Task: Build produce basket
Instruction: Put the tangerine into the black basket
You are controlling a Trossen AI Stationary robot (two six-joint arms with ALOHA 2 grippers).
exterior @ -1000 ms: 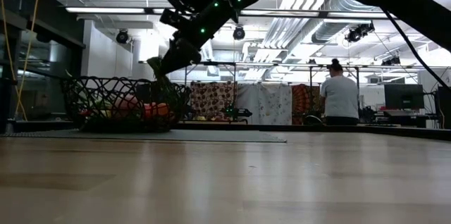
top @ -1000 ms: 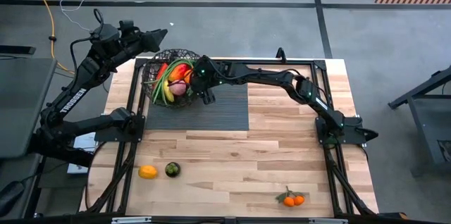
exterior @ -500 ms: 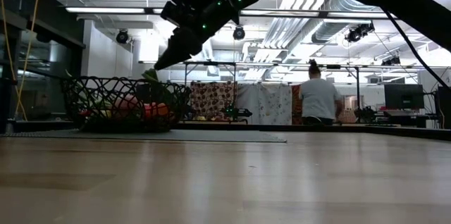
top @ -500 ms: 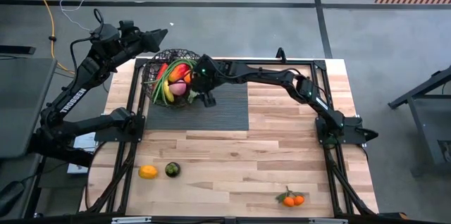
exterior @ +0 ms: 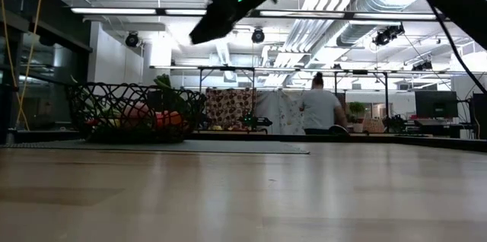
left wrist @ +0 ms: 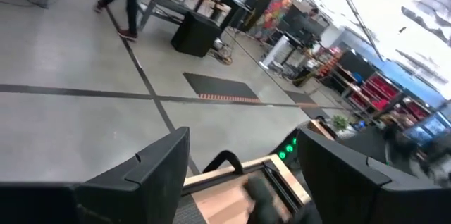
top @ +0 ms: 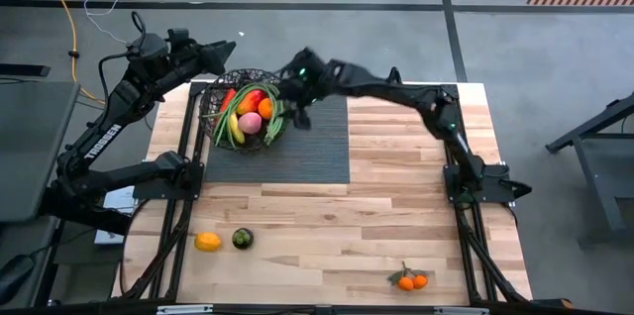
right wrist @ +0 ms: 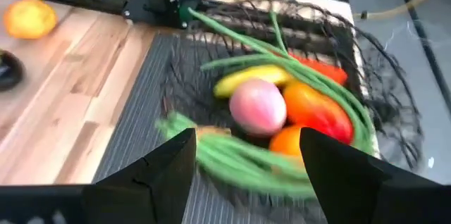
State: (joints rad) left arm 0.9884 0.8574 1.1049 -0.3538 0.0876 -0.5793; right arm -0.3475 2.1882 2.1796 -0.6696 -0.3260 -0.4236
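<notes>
The black wire basket stands on a dark mat at the table's far left, also in the low view as the basket and in the right wrist view as the basket. It holds a banana, a pink fruit, a red pepper and oranges. Long green stalks lie over the pile, their ends over the rim toward the mat. My right gripper hovers open above the basket's right rim, raised high in the low view. My left gripper waits open beyond the basket's far-left side.
A yellow-orange fruit and a dark green fruit lie near the table's near-left edge. Two oranges with a leaf lie near the near-right edge. The dark ribbed mat reaches right of the basket. A person stands in the room behind.
My right gripper has let go of the green stalks and risen from the basket, drawing toward the far edge and the right. The stalks stay in the basket, spread over the fruit with their ends over the rim.
</notes>
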